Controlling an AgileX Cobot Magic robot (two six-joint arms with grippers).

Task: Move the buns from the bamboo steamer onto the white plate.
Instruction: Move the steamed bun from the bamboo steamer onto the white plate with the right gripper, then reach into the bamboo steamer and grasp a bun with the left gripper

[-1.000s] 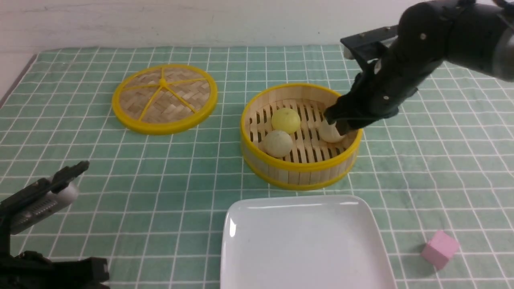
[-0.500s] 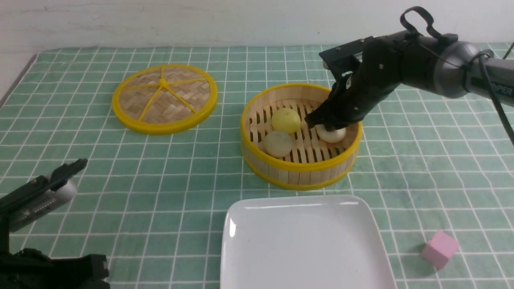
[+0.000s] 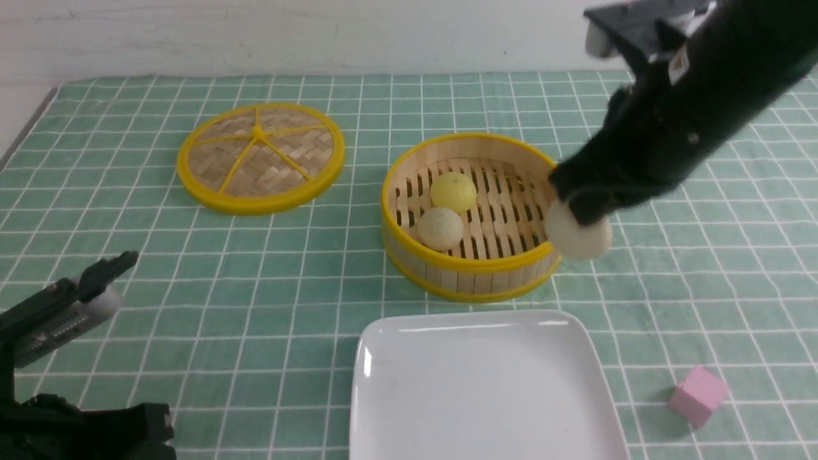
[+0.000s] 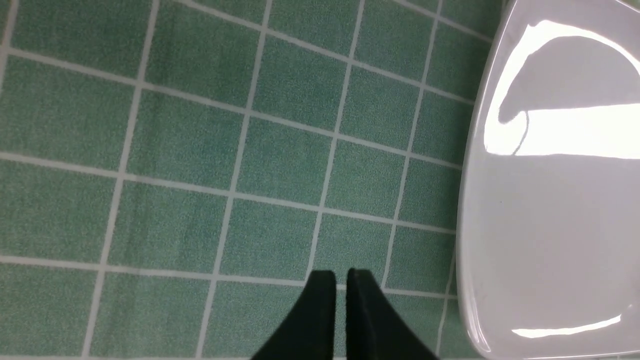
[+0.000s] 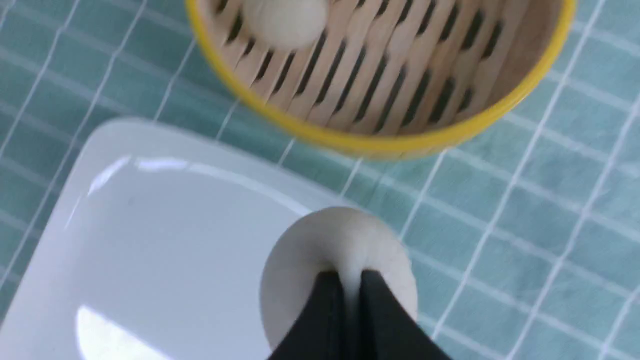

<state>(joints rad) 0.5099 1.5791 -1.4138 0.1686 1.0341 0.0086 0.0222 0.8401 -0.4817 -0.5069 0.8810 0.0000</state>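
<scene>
The left claw [image 4: 341,274] is over the cloth beside the plate [image 3: 482,383], its tips nearly together with only a sliver between them and nothing in it. Left of the steamer [image 3: 470,275] lies the lid [image 3: 259,160]. Inside the steamer sit the yellow bun [image 3: 453,191] and a pale bun [image 3: 440,229]. The right claw [image 5: 350,274] is clamped on the other pale bun [image 3: 578,233], aloft near the steamer's right side. A light pinch could let it slip; carried too low, it could clip the rim. Being round, it shows no clear long axis, and its facing is too blurred to tell.
</scene>
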